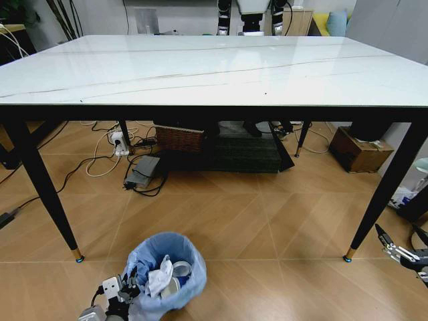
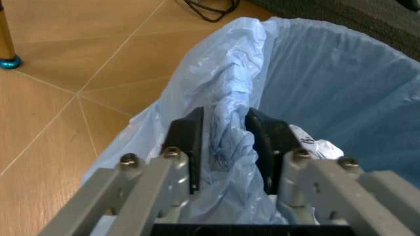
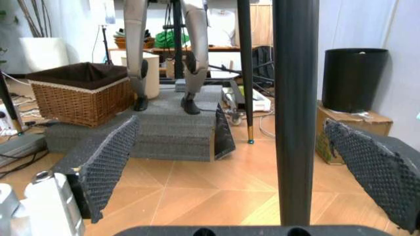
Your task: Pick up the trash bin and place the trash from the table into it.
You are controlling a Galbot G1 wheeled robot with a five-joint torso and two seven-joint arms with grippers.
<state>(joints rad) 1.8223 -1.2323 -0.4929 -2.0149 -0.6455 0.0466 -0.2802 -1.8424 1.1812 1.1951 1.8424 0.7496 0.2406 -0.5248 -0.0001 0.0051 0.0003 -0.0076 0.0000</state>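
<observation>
Light-blue plastic lines the trash bin (image 1: 165,273), which stands on the wooden floor (image 1: 267,221) in front of the bench (image 1: 214,70), close to the bench's front left leg (image 1: 41,180). Inside it lie crumpled white tissues (image 1: 159,275) and a white lid (image 1: 180,269). The left gripper (image 2: 223,147) is at the bin's left rim, its black fingers (image 2: 187,142) opening around a bunched fold of the bag at the edge. The right gripper (image 1: 401,253) hangs low near the bench's front right leg (image 1: 388,187), well apart from the bin, its fingers (image 3: 105,167) spread wide and holding nothing. Under the bench sit a wicker basket (image 1: 179,138), cables with a power strip (image 1: 120,143), and a cardboard box (image 1: 361,150).
</observation>
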